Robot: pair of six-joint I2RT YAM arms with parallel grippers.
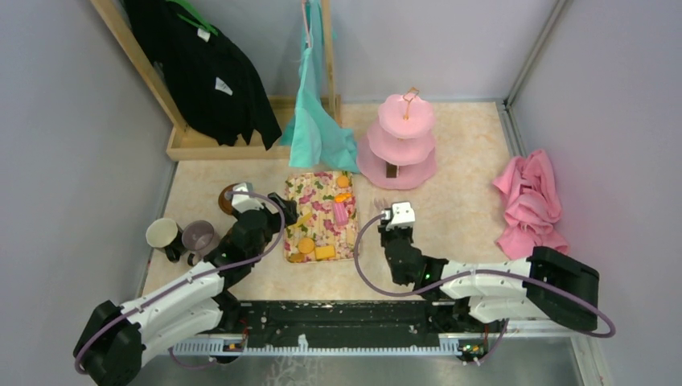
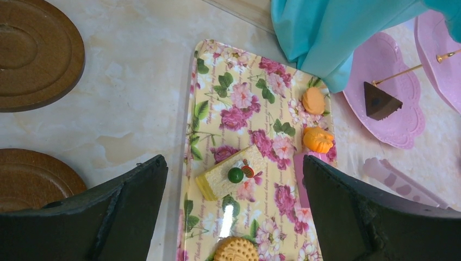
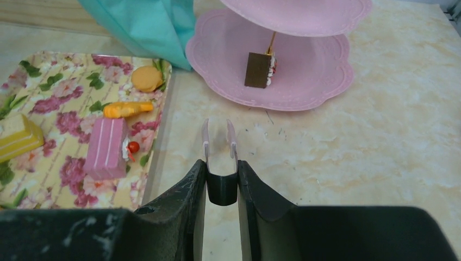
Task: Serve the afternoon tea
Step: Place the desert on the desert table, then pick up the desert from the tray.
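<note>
A floral tray (image 1: 322,233) holds the snacks: a yellow cake slice (image 2: 228,174), an orange macaron (image 2: 313,100), a pumpkin-shaped piece (image 2: 318,139), a biscuit (image 2: 235,250) and a pink cake (image 3: 107,148). My left gripper (image 2: 232,163) hovers open over the tray, straddling the yellow slice without touching it. To the tray's right, my right gripper (image 3: 222,174) is shut on pink tongs (image 3: 219,141), their tips empty above the table. The pink three-tier stand (image 1: 400,141) carries one brown cake (image 3: 259,69) on its bottom tier. Cream mug (image 1: 163,234), mauve mug (image 1: 198,236) and two brown saucers (image 2: 32,51) (image 2: 27,176) stand left.
A teal cloth (image 1: 315,112) hangs over the tray's far end, next to the stand. A black garment (image 1: 205,72) hangs on a wooden rack at back left. A crumpled pink cloth (image 1: 531,201) lies at the right wall.
</note>
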